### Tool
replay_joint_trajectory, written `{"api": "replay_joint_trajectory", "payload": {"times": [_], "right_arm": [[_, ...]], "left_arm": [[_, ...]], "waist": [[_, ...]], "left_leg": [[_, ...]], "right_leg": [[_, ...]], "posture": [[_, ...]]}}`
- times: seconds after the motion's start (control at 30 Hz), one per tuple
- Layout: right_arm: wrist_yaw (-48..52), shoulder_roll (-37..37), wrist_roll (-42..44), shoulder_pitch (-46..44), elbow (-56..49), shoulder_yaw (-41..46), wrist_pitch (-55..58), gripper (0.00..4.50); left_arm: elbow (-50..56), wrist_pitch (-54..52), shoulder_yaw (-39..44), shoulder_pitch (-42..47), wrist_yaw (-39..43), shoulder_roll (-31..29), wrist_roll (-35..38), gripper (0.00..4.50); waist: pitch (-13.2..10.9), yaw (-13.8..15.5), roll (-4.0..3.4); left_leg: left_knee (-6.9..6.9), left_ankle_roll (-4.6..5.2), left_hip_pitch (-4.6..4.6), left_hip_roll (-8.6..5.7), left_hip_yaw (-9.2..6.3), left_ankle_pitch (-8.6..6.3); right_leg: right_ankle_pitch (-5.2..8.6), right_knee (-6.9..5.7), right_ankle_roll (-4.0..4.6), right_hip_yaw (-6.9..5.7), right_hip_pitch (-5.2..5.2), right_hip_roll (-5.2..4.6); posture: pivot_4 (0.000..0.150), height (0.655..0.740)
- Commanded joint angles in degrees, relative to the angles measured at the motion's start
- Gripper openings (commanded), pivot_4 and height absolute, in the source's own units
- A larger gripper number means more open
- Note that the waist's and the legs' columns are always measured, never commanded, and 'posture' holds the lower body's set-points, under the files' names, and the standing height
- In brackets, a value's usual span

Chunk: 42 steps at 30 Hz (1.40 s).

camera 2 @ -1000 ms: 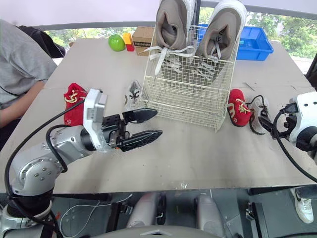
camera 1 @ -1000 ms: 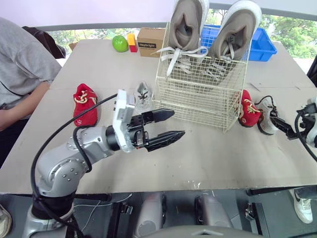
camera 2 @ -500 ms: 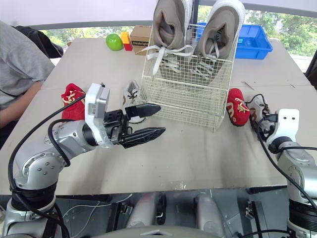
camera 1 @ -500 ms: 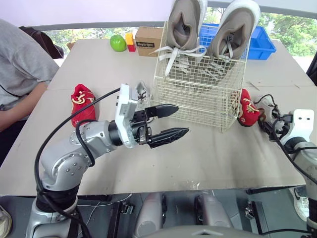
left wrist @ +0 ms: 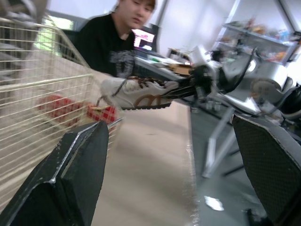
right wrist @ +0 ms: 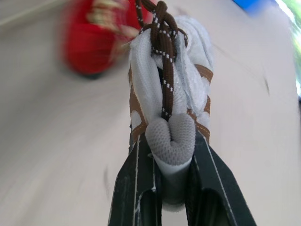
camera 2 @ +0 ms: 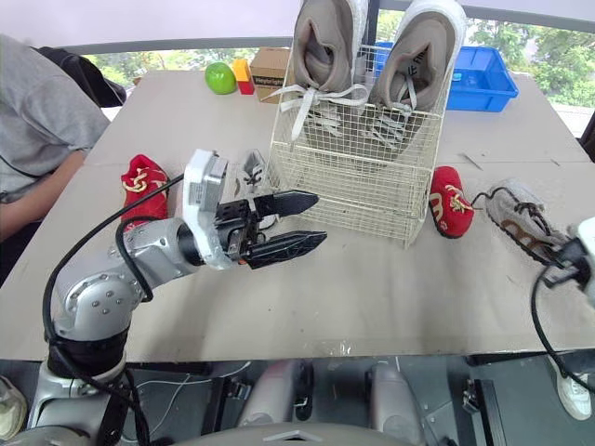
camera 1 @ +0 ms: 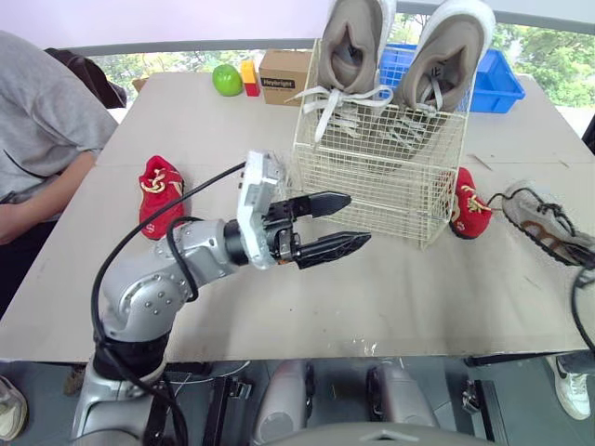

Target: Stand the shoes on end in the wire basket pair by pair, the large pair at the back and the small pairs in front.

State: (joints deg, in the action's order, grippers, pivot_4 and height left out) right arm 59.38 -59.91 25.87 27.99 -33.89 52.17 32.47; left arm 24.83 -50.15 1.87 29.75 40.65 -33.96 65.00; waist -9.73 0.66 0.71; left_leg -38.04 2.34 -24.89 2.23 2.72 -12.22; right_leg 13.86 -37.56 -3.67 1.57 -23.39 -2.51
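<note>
Left gripper [camera 1: 333,221] hangs at the basket's 7 o'clock, fingers apart, empty. Basket [camera 1: 372,177] has the large pair [camera 1: 349,46] stood on end at the back. White shoe [camera 1: 544,223] is at the basket's 4 o'clock, held in the air, heel pinched in the right gripper [right wrist: 168,143]. Its long axis runs 10 to 4, toe at 10, toward the basket. Best swing it over the front rim, tip it toe-down, and keep the laces [right wrist: 162,37] off the wire.

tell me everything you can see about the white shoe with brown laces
The small white shoe is knit-looking fabric with tan side stripes, a grey padded heel and dark brown speckled laces tied in a knot. The right pincer is clamped on its heel, holding it seemingly clear of the table, right of the red shoe.
</note>
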Motion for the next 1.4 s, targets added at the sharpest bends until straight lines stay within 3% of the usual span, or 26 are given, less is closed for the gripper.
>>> {"api": "replay_joint_trajectory", "payload": {"times": [0.03, 0.1, 0.23, 0.33, 0.43, 0.67, 0.83, 1.0, 1.1, 1.13, 1.17, 1.33, 1.4], "right_arm": [[19.20, -8.99, 12.01, -2.87, -7.21, 9.79, 2.42, 0.01], [16.61, -15.46, 18.83, -10.98, -8.79, 1.89, -0.92, 0.01], [10.52, -22.52, 21.28, -28.64, -9.16, -20.25, -12.08, 0.01], [8.81, -20.29, 16.28, -46.02, -7.02, -36.93, -16.64, 0.01], [8.99, -14.15, 11.80, -60.37, -4.66, -48.62, -15.41, 0.01], [10.54, -7.99, 7.73, -71.18, -2.58, -54.92, -12.56, 0.01], [11.55, -5.39, 5.04, -74.35, -1.57, -56.00, -13.59, 0.01], [11.94, -2.27, 2.55, -77.28, -0.32, -57.01, -14.67, 0.01], [12.53, -1.43, 2.44, -77.49, -0.46, -56.98, -14.21, 0.00], [12.97, -1.43, 2.84, -77.27, -0.76, -56.79, -13.82, 0.00], [13.27, -1.46, 3.42, -77.01, -1.02, -56.56, -13.33, 0.00], [13.87, -1.81, 4.82, -75.96, -1.32, -56.04, -10.99, 0.00], [12.47, -1.19, 4.91, -76.55, 0.10, -56.42, -8.54, 0.00]], "left_arm": [[-6.62, -3.03, -0.40, 7.86, 5.85, -0.46, 2.05, 4.50], [-11.54, -4.15, -5.41, 14.18, 13.32, -1.87, -2.29, 4.50], [-21.44, -4.92, -14.90, 24.98, 28.28, -3.48, -10.19, 4.50], [-28.24, -4.22, -21.22, 30.77, 35.01, -2.92, -16.92, 4.50], [-32.27, -1.84, -26.66, 33.30, 40.66, -2.96, -23.56, 4.50], [-27.34, -7.46, -28.30, 32.92, 51.06, -6.72, -23.82, 4.50], [-26.74, -19.57, -25.84, 35.50, 51.85, -9.63, -13.19, 4.50], [-21.68, -18.80, -27.83, 32.55, 51.85, -12.86, -13.31, 4.50], [-21.96, -18.89, -26.69, 31.70, 51.28, -11.98, -14.56, 3.75], [-22.94, -19.54, -25.83, 31.85, 50.71, -11.27, -14.73, 3.16], [-23.90, -19.81, -25.17, 32.06, 50.50, -10.86, -14.93, 3.04], [-25.33, -21.51, -22.54, 31.59, 49.79, -10.08, -14.39, 0.82], [-25.70, -21.88, -20.72, 30.73, 48.64, -9.57, -13.87, 0.62]], "waist": [[-0.12, -1.03, 0.19], [-0.22, -1.49, 0.36], [-0.39, -1.24, 0.51], [-0.44, -1.09, 0.39], [-0.46, -1.24, 0.42], [-0.50, -0.93, 0.38], [-0.55, -1.13, 0.30], [-0.56, -1.27, 0.27], [-0.56, -1.15, 0.27], [-0.56, -1.08, 0.28], [-0.56, -0.99, 0.27], [-0.56, -1.02, 0.27], [-0.56, -1.07, 0.27]], "left_leg": [[-0.01, -0.01, 0.09, 0.03, 0.00, 0.00], [-0.03, -0.01, 0.15, 0.04, -0.01, 0.00], [-0.02, -0.23, 0.11, 0.01, -0.03, -0.13], [0.09, 0.00, -0.16, -0.06, 0.05, -0.03], [-0.19, 0.01, -1.09, -0.09, -0.03, -0.01], [-0.19, -0.04, -1.91, -0.10, -0.14, 0.01], [-0.33, 0.14, -1.85, -0.07, -0.14, -0.09], [-0.58, 0.20, -1.72, -0.08, -0.07, -0.11], [-0.72, 0.21, -1.64, -0.08, -0.07, -0.11], [-0.75, 0.20, -1.64, -0.08, -0.07, -0.11], [-0.77, 0.20, -1.64, -0.08, -0.07, -0.11], [-0.84, 0.21, -1.66, -0.09, -0.06, -0.11], [-0.84, 0.21, -1.66, -0.08, -0.07, -0.11]], "right_leg": [[0.00, -0.01, 0.00, 0.02, 0.05, 0.03], [-0.01, -0.04, 0.01, 0.03, 0.08, 0.04], [-0.04, 0.14, 0.08, -0.16, -0.07, -0.27], [-0.19, 0.36, 0.33, -0.18, -0.21, -0.56], [-0.24, 0.61, 0.27, -0.25, -0.74, -0.50], [-0.15, 0.30, -0.29, -0.47, -1.52, -0.43], [-0.11, -0.19, -0.29, -0.55, -1.54, -0.43], [-0.12, -0.42, -0.17, -0.46, -1.47, -0.43], [-0.13, -0.53, -0.16, -0.46, -1.39, -0.42], [-0.15, -0.54, -0.18, -0.46, -1.38, -0.42], [-0.16, -0.54, -0.20, -0.47, -1.38, -0.42], [-0.17, -0.56, -0.23, -0.45, -1.36, -0.41], [-0.17, -0.56, -0.23, -0.45, -1.36, -0.39]], "posture": [[0.150, 0.7400], [0.150, 0.7400], [0.150, 0.7400], [0.150, 0.7400], [0.150, 0.7400], [0.150, 0.7400], [0.150, 0.7400], [0.150, 0.7400], [0.150, 0.7400], [0.150, 0.7400], [0.150, 0.7400], [0.150, 0.7400], [0.150, 0.7400]]}}
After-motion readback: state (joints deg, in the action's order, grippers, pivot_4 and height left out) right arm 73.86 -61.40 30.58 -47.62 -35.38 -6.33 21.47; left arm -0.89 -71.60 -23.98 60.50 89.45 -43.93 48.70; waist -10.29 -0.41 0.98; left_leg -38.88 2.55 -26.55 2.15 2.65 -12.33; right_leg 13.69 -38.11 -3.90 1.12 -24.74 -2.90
